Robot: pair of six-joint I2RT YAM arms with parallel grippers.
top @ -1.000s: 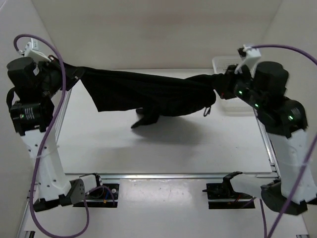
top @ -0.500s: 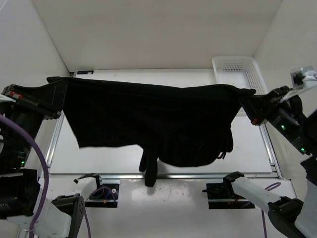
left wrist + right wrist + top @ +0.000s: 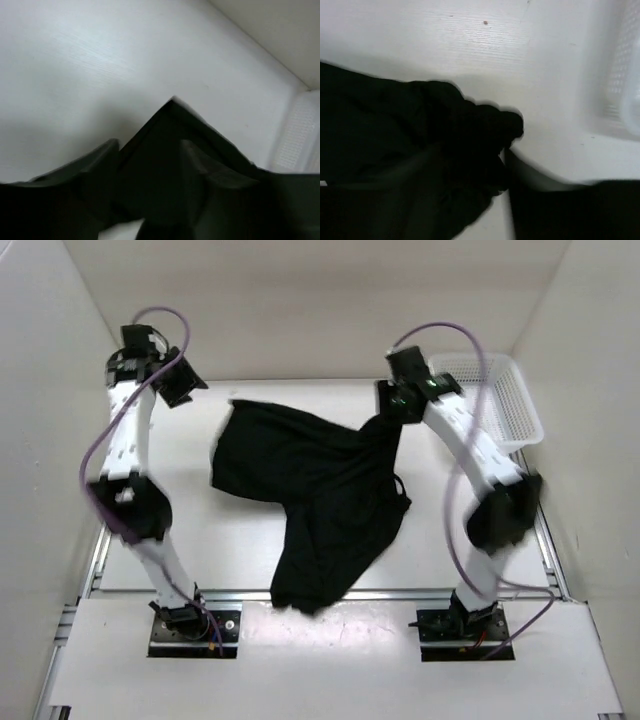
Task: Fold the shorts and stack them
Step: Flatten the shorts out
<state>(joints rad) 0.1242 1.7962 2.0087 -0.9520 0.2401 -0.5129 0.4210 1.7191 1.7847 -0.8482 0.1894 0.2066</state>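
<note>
- Loosely, plain black soft-fabric shorts (image 3: 320, 490) sprawl on the white table (image 3: 235, 540).
- Beside them the left gripper (image 3: 190, 388) gapes empty.
- Opposite, the right gripper (image 3: 388, 410) meets a bunched corner; hold unclear.

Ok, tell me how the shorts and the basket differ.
The shorts are black, the basket white. The shorts are limp cloth lying crumpled mid-table; the basket is stiff mesh with upright walls in the far right corner. The shorts cover more of the table than the basket does. Both sit on the same white table.
</note>
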